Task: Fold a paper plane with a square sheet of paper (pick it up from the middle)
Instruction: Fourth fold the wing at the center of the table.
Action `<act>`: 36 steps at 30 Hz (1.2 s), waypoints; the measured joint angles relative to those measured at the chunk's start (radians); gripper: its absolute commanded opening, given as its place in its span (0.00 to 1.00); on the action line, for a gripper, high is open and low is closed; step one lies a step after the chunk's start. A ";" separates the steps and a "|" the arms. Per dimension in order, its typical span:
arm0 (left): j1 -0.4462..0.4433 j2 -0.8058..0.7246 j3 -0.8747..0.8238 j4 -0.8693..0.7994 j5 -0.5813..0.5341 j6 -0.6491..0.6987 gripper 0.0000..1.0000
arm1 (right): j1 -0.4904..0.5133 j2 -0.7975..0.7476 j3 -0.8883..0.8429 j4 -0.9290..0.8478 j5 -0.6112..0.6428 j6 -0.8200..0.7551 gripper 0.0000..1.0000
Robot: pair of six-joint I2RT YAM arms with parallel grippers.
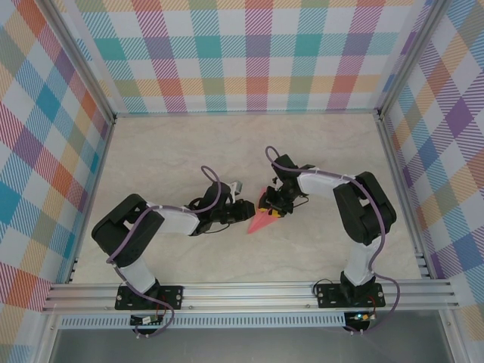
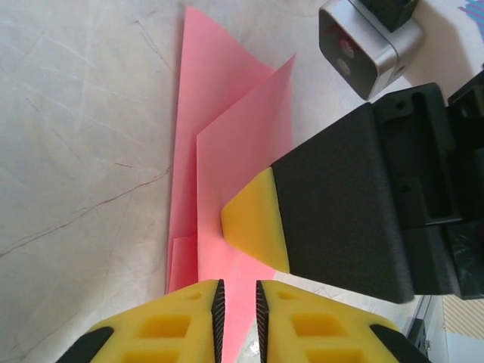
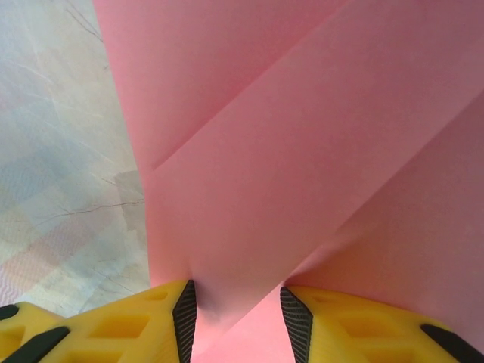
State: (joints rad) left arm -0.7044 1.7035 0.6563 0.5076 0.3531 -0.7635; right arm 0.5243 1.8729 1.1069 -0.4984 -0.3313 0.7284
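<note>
**Item.** The paper (image 1: 262,220) lies near the middle of the table (image 1: 189,151), between the two arm ends. It is no longer a flat square. From above it reads as a narrow wedge with its point toward the near edge.

**Work done.** The left wrist view shows the paper (image 2: 227,151) in overlapping layers. A long tapered flap lies over a second pointed layer, and a small tuck sits near the lower edge. The right wrist view shows the paper (image 3: 302,151) crossed by diagonal creases. The nose folds are judged complete.

**Work left.** No standing centre ridge and no spread wings are visible, so the sheet reads as flat layers. The centre fold and wing folds are judged outstanding. The task is roughly midway or a little past.

**Left pincer** (image 2: 237,299). The jaws stand narrow with only a slim gap, and pink shows within it. Nothing is seen clamped. From above, the pincer (image 1: 246,209) sits at the wedge's left side.

**Right pincer** (image 3: 236,302). The jaws stand partly apart with paper running into the gap. No hold is evident. In the left wrist view one of its fingertips (image 2: 257,223) rests on the upper layer. From above, the pincer (image 1: 274,204) sits at the broad end.
</note>
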 measured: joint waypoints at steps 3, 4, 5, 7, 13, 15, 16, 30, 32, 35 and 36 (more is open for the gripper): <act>0.003 0.009 0.001 0.000 0.005 0.000 0.14 | 0.000 0.014 0.021 -0.025 -0.003 -0.008 0.42; 0.003 0.010 0.001 0.000 0.006 0.000 0.14 | 0.000 0.018 0.027 -0.032 -0.003 -0.009 0.42; 0.003 0.012 0.001 0.000 0.006 0.000 0.13 | 0.000 0.023 0.034 -0.042 -0.004 -0.011 0.42; 0.003 0.016 0.001 0.003 0.013 0.000 0.12 | 0.000 0.031 0.046 -0.056 -0.007 -0.012 0.42; 0.007 0.047 0.019 0.016 0.050 0.001 0.08 | 0.000 0.051 0.067 -0.085 -0.018 -0.013 0.42; 0.007 0.056 0.028 0.017 0.062 0.001 0.08 | 0.000 0.055 0.067 -0.089 -0.020 -0.016 0.42; 0.007 0.059 0.032 0.017 0.068 0.002 0.08 | 0.000 0.055 0.068 -0.090 -0.020 -0.017 0.43; 0.007 0.107 0.055 -0.011 0.103 0.020 0.03 | 0.001 0.072 0.088 -0.115 -0.024 -0.031 0.46; 0.007 0.109 0.055 -0.011 0.104 0.020 0.03 | 0.001 0.074 0.091 -0.118 -0.024 -0.031 0.46; 0.007 0.110 0.055 -0.012 0.105 0.020 0.03 | 0.001 0.076 0.094 -0.122 -0.024 -0.031 0.46; 0.007 0.110 0.055 -0.013 0.105 0.020 0.03 | 0.001 0.077 0.095 -0.123 -0.024 -0.031 0.46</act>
State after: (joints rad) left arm -0.6975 1.8133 0.7109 0.4950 0.4576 -0.7433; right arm 0.5255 1.9495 1.2015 -0.6212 -0.3550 0.6975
